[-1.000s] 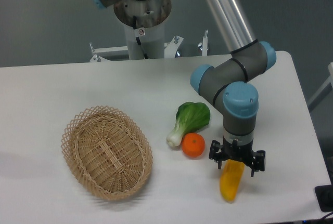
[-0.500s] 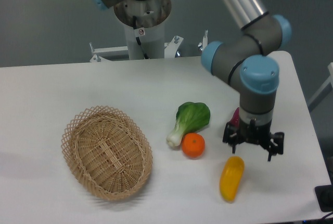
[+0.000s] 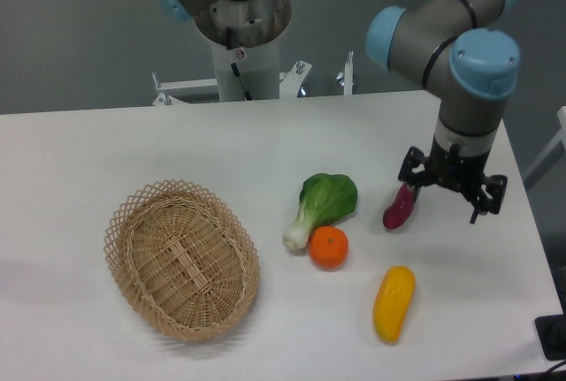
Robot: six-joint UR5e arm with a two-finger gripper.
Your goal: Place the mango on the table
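The mango (image 3: 393, 303), yellow shading to orange, lies flat on the white table (image 3: 133, 142) near the front right, with nothing touching it. My gripper (image 3: 452, 189) hangs well above and behind it, to the right. Its fingers stand apart and hold nothing.
A dark-red oblong vegetable (image 3: 400, 206) lies just left of the gripper. An orange (image 3: 328, 247) and a green bok choy (image 3: 320, 206) sit left of the mango. A wicker basket (image 3: 181, 258) stands at the front left. The arm's base post (image 3: 240, 32) is at the back.
The gripper let go of the mango and has risen and moved back and to the right. The mango stays lying on the table. The dark-red vegetable has come into view.
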